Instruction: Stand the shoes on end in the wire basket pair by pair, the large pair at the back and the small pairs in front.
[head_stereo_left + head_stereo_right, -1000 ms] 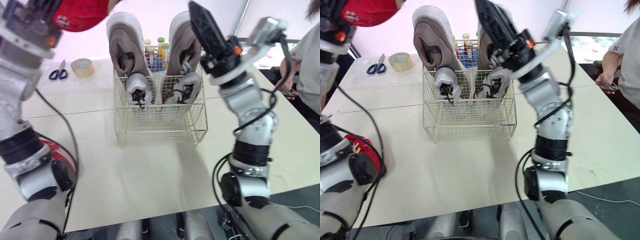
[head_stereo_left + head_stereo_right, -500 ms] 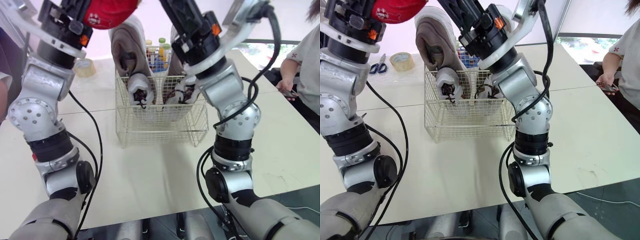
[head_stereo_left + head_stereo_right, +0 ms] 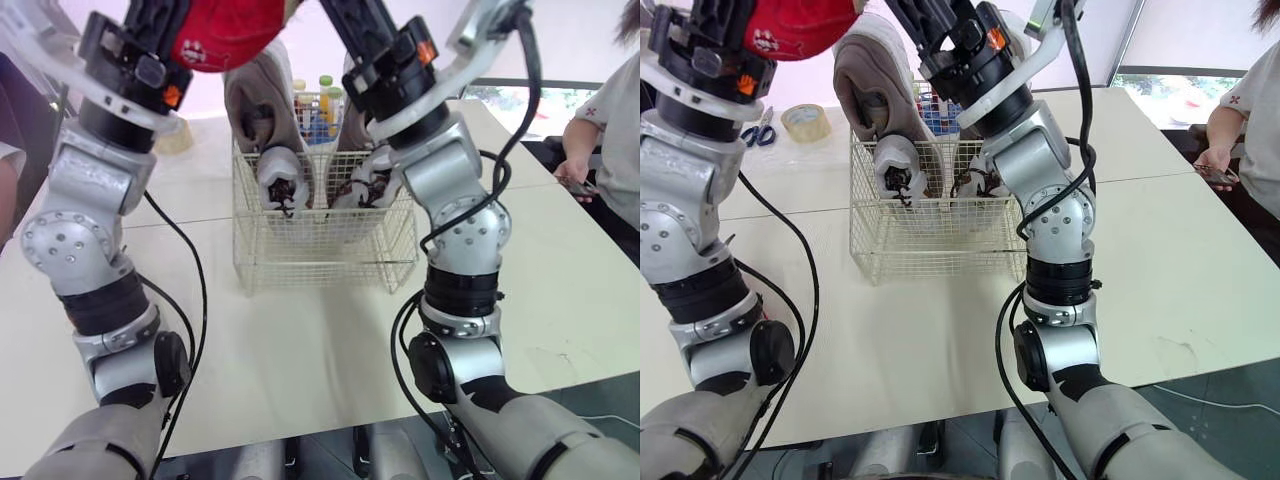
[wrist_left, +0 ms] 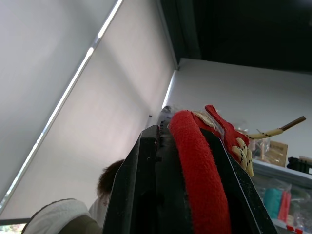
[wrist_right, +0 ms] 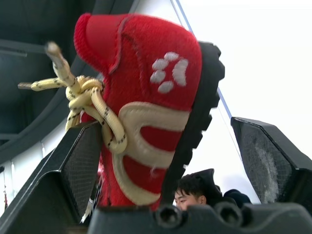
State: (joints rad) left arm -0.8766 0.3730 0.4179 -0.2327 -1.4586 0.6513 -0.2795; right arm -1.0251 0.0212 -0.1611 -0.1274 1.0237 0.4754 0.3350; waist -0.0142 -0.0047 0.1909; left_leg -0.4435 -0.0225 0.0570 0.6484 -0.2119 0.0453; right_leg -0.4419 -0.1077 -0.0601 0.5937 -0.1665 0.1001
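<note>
A cream bench [image 3: 300,340] stretches under a pale wall. The left tool [image 4: 183,141] clamps the red shoe [image 3: 225,35], high at 11 o'clock above the wire basket [image 3: 320,250]. The right tool [image 5: 165,124] stands open, one finger either side of that shoe. In the basket, large grey shoes [image 3: 870,90] stand on end at 12 o'clock, small grey shoes [image 3: 280,180] in front at 6 o'clock.

You have bright, even daylight: the window [image 3: 1165,85] behind the table [image 3: 300,350] is washed out, table shadows are faint, and the red shoe [image 5: 146,92] is backlit against white glare.
</note>
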